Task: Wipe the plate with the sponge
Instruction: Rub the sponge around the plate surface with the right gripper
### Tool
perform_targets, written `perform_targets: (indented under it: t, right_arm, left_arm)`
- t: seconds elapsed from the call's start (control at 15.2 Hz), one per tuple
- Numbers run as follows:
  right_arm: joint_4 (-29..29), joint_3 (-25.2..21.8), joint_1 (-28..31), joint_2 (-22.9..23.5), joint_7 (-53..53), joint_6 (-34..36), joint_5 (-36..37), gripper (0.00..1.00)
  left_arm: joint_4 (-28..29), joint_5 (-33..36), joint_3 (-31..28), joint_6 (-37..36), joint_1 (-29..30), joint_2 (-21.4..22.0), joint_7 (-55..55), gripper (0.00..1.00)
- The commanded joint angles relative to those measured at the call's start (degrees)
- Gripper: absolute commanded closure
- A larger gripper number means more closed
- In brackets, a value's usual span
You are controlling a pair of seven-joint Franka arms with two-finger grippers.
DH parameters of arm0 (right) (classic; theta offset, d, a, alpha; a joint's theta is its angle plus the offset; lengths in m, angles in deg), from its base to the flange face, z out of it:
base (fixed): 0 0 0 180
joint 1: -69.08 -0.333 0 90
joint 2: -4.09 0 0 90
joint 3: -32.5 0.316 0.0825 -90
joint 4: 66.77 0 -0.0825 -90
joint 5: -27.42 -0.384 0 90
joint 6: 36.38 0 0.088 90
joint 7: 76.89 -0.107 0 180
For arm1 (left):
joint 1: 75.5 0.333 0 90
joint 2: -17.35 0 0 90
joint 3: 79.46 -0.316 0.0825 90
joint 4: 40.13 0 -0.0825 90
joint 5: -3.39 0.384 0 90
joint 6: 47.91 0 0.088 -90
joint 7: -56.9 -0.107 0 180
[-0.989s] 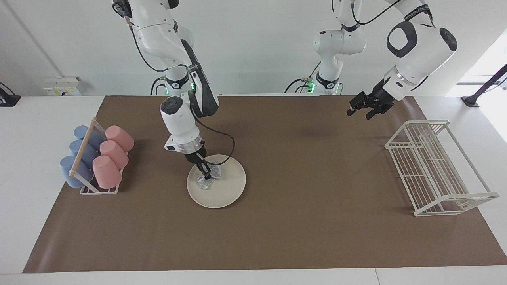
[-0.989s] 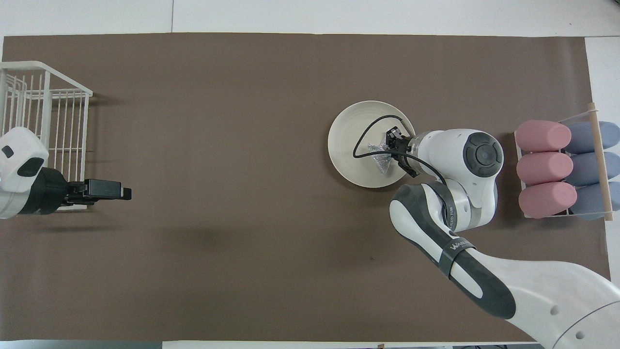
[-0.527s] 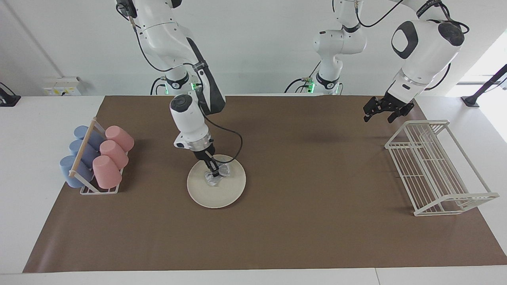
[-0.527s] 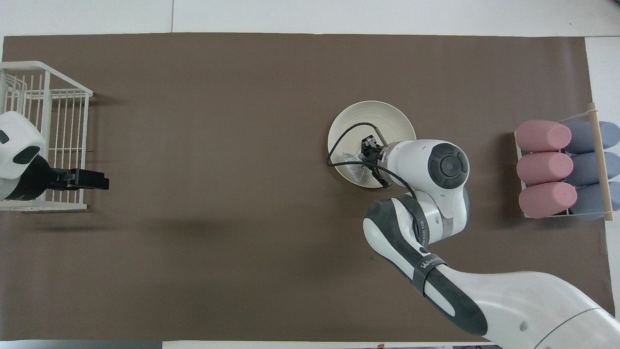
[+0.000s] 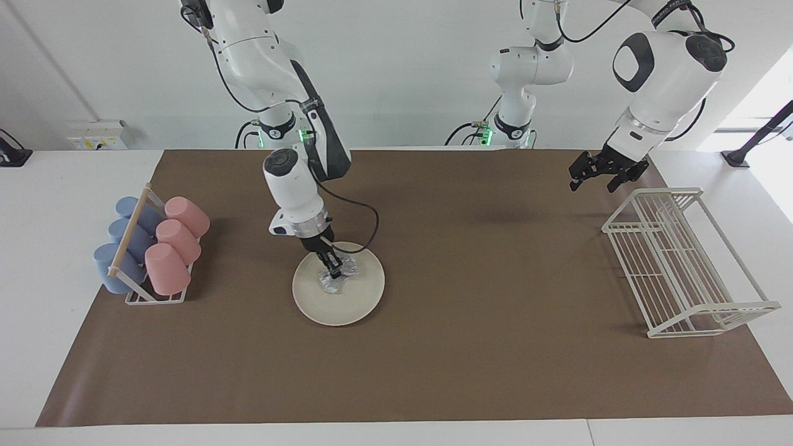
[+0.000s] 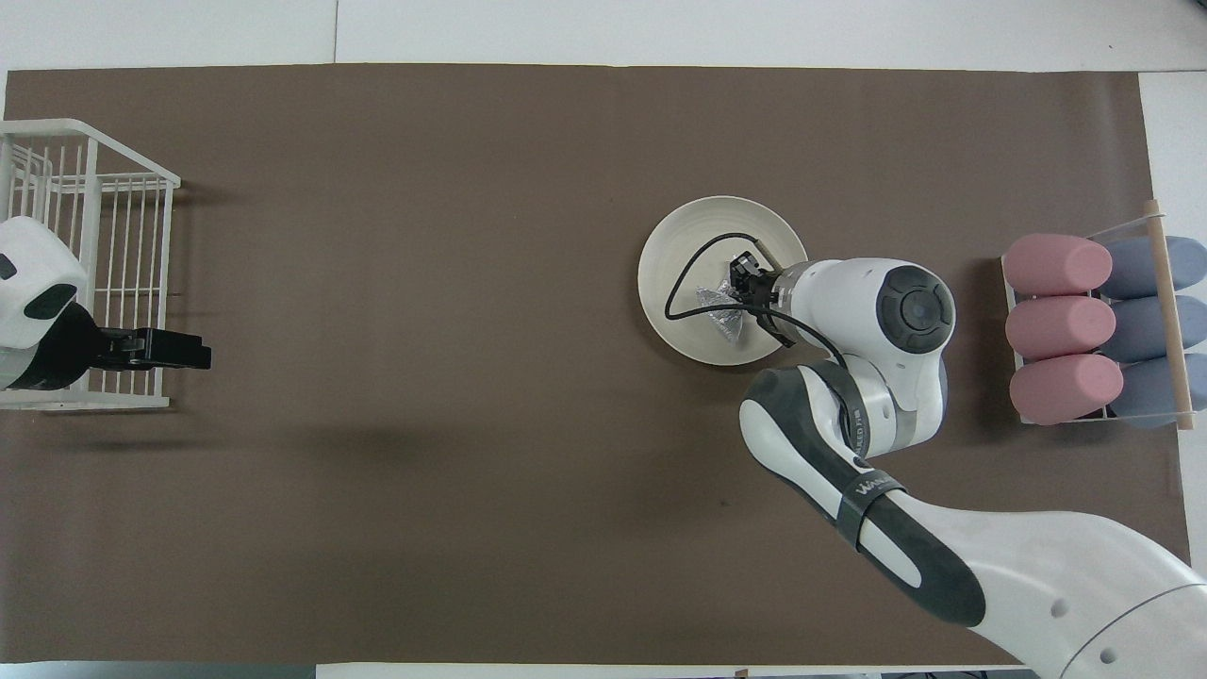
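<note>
The cream-white plate point(image 5: 350, 306) point(image 6: 698, 231) lies on the brown mat toward the right arm's end of the table. On it rests the crumpled silvery sponge point(image 5: 337, 284) point(image 6: 714, 316). My right gripper point(image 5: 334, 271) point(image 6: 738, 289) points down onto the plate and is shut on the sponge, pressing it against the plate's surface. A black cable loops from the wrist over the plate. My left gripper point(image 5: 591, 184) point(image 6: 203, 356) hangs open and empty in the air over the mat beside the wire rack, waiting.
A white wire dish rack point(image 5: 681, 260) point(image 6: 90, 207) stands at the left arm's end of the table. A small stand holding several pink and blue cups point(image 5: 155, 248) point(image 6: 1094, 325) on their sides sits at the right arm's end, beside the plate.
The right gripper dragged the sponge across the plate toward the left arm's end, then partway back. The left arm swung toward the wire rack and has stopped there.
</note>
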Motion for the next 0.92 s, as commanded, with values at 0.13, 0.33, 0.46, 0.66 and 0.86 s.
perform_targets:
  t: [0.13,0.33,0.46,0.66,0.86]
  right_arm:
    - [0.7,0.4,0.8,2.5,1.6,-2.3,-0.1,1.0]
    - [1.2,0.4,-4.2,2.2,-7.5,-2.2,-0.1,1.0]
    - [1.8,0.4,-7.7,2.0,-14.2,-2.3,-0.1,1.0]
    - [1.8,0.4,-8.6,2.2,-14.9,-2.3,-0.1,1.0]
    - [0.8,0.4,-8.7,2.0,-15.6,-1.2,-0.1,1.0]
  left_arm:
    - [-0.9,1.3,0.2,-0.7,0.4,-0.4,1.3,0.0]
    - [-0.8,1.3,0.2,-0.7,0.4,-0.4,1.3,0.0]
    - [-0.5,1.3,0.2,-0.7,0.4,-0.3,1.3,0.0]
    - [-0.2,1.3,0.1,-0.8,0.5,-0.1,1.3,0.0]
    - [0.0,1.3,0.1,-0.8,0.5,0.1,1.4,0.0]
